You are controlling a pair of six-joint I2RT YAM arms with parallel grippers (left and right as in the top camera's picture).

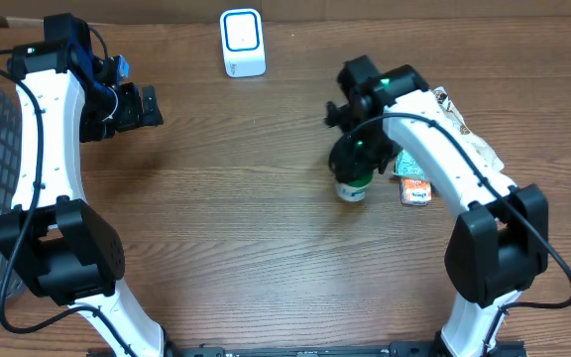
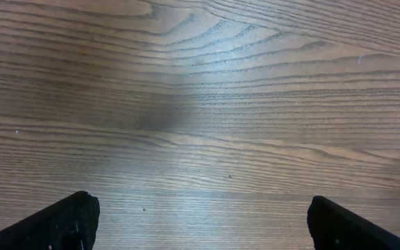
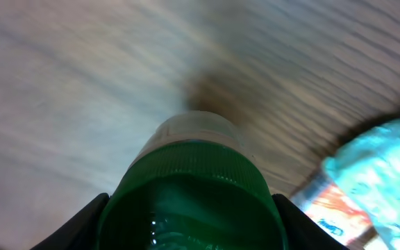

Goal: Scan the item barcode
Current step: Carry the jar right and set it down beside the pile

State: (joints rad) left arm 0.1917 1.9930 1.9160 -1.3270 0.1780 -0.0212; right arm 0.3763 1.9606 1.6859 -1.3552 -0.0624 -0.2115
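With the left hand (image 2: 200, 223) splayed wide and empty, the bottle (image 3: 193, 184) was gripped by the right hand (image 1: 354, 165) but not yet presented to the scanner (image 1: 242, 42) at its eleven o'clock.

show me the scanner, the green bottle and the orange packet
scanner (image 1: 243, 42): overhead view, centre of its white face
green bottle (image 3: 193, 198): right wrist view, green part between the jaws
orange packet (image 1: 415, 189): overhead view, middle of its printed top

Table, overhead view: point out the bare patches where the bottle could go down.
Widest bare patch: the middle of the table, between the left gripper, the scanner and the bottle. The front middle is bare too. Crowded: right of the bottle, where the packets lie.
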